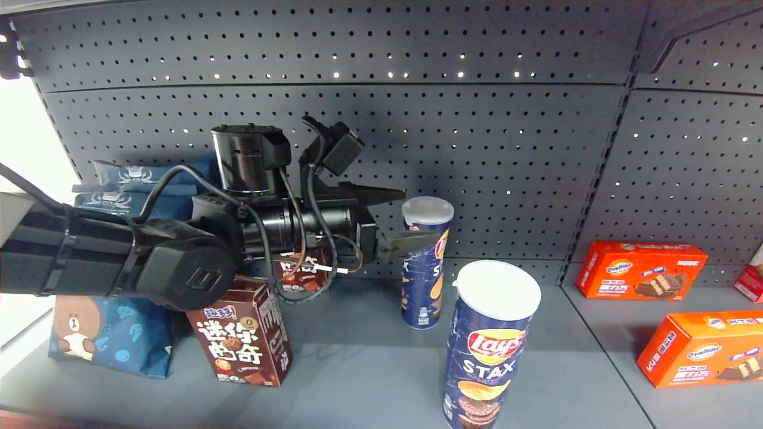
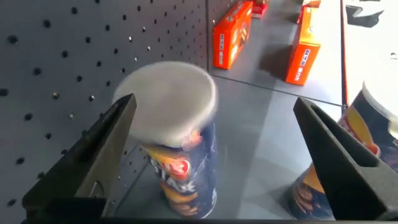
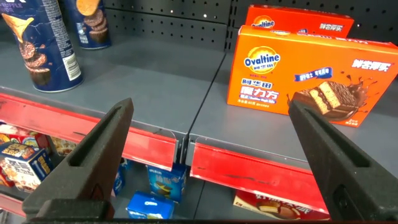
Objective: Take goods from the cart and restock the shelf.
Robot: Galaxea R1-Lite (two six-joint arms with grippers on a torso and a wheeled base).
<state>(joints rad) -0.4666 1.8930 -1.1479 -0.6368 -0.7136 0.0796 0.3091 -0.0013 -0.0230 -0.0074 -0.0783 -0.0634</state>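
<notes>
**Left pincer spread wide around the far chip can**

The left gripper (image 1: pixel 421 214) reaches in from the left over the shelf (image 1: pixel 357 369). Its jaws are far apart, with the far chip can (image 1: pixel 424 268) standing upright between them, close to the pegboard (image 1: pixel 477 149). In the left wrist view the can's lid (image 2: pixel 166 99) sits hard against one finger (image 2: pixel 115 134), while the other finger is well clear. Whether that near finger actually touches the can is hard to tell.

The can seems to be placed already, so the step in hand is probably a clean release and retreat. The safest exit looks like this:
- Move the close finger off the can wall first.
- Draw the arm back to the left and toward the near edge.
- Keep it above the brown cookie box (image 1: pixel 244 339).
- Keep it away from the near chip can (image 1: pixel 489 345), a tall can that would tip easily.

The right gripper (image 3: pixel 209 109) hangs with its jaws apart and empty, in front of the shelf's red price strips (image 3: pixel 249 167) and near the orange boxes (image 3: pixel 311 74).
</notes>
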